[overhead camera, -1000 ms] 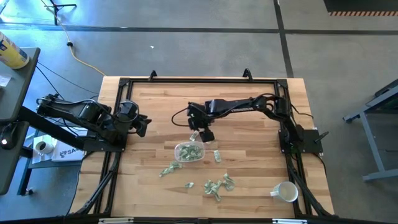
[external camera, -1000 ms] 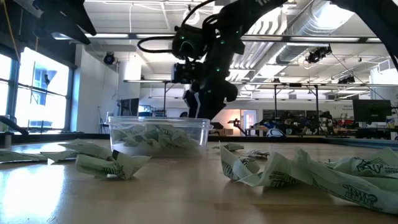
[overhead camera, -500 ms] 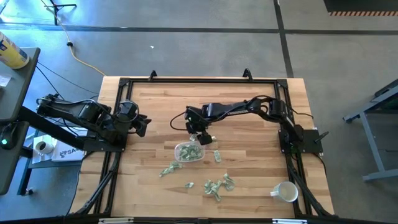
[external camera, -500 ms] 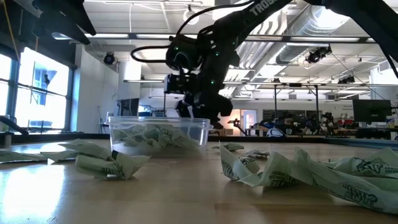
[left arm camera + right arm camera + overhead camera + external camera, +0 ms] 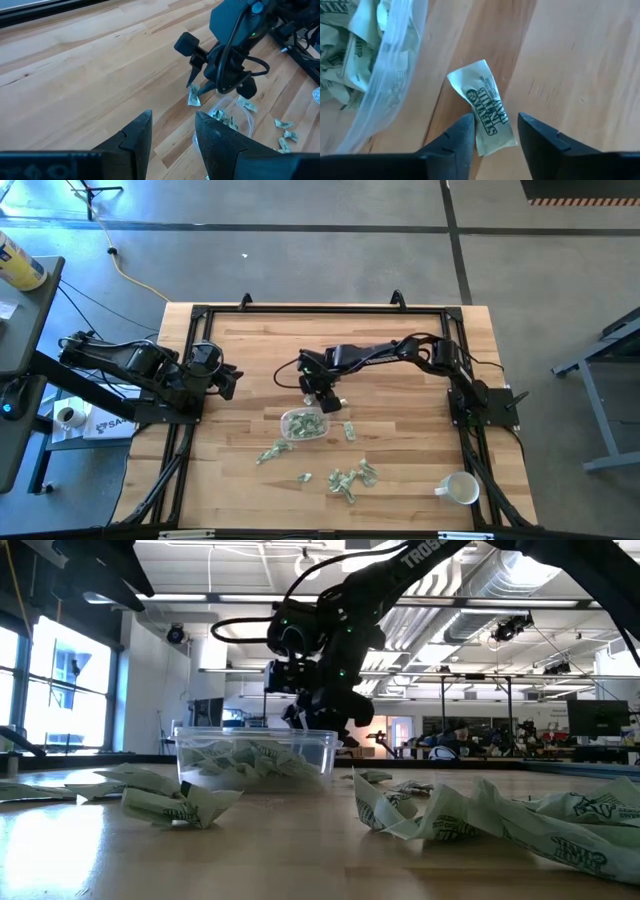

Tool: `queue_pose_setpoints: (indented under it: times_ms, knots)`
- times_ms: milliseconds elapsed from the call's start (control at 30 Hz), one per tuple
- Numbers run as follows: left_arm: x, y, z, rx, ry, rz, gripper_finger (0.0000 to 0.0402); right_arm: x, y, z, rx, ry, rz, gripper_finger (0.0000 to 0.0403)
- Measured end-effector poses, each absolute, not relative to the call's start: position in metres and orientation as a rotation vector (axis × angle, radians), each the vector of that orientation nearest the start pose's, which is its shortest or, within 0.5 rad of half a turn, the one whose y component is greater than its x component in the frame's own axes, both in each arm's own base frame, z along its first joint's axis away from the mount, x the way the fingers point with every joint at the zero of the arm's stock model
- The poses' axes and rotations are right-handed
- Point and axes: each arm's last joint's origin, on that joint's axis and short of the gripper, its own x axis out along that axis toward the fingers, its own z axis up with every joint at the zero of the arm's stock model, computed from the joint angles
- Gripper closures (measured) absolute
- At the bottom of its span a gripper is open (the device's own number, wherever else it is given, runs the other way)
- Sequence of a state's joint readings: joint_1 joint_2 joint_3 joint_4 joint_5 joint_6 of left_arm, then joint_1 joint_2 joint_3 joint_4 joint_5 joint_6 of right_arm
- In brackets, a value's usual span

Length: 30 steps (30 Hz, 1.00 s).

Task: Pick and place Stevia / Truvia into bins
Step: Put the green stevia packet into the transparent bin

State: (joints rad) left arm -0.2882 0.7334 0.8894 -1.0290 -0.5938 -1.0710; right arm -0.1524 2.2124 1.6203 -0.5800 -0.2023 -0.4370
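bin (image 5: 304,424): several packets inside | right end effector (image 5: 492,131): fingers astride packet (image 5: 486,106) beside bin

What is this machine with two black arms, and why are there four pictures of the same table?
It is a robot with two arms on a wooden table. One camera looks down from above, one looks level across the table top, and one sits on each wrist.

On the table lie a clear plastic tub with green sweetener packets inside, more loose packets, and a white mug.

The right gripper reaches down beside the tub. Its wrist camera shows its fingers on either side of one packet lying on the wood; they have not visibly closed on it. The left gripper waits at the table's left edge, holding nothing.
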Motion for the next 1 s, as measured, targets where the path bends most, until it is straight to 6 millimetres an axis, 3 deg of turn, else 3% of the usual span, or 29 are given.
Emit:
queue_pose_setpoints:
  times_ms: [267, 567, 700, 833, 1000]
  knots:
    - [0.115, -0.017, 0.307, -0.632, 0.544, 0.659, 0.0218, 0.447, -0.064, 0.132, -0.121, 1.141, 0.293, 0.0292]
    - [0.114, -0.017, 0.306, -0.621, 0.559, 0.667, 0.0218, 0.446, -0.068, 0.131, -0.106, 1.155, 0.272, 0.0386]
    - [0.114, -0.017, 0.306, -0.621, 0.559, 0.667, 0.0218, 0.447, -0.069, 0.133, -0.076, 1.158, 0.246, 0.0393]
    - [0.114, -0.017, 0.306, -0.621, 0.558, 0.667, 0.0218, 0.452, -0.075, 0.142, -0.047, 1.145, 0.194, 0.039]
    - [0.114, -0.017, 0.306, -0.621, 0.558, 0.667, 0.0218, 0.464, -0.082, 0.172, -0.052, 1.084, 0.169, 0.0396]
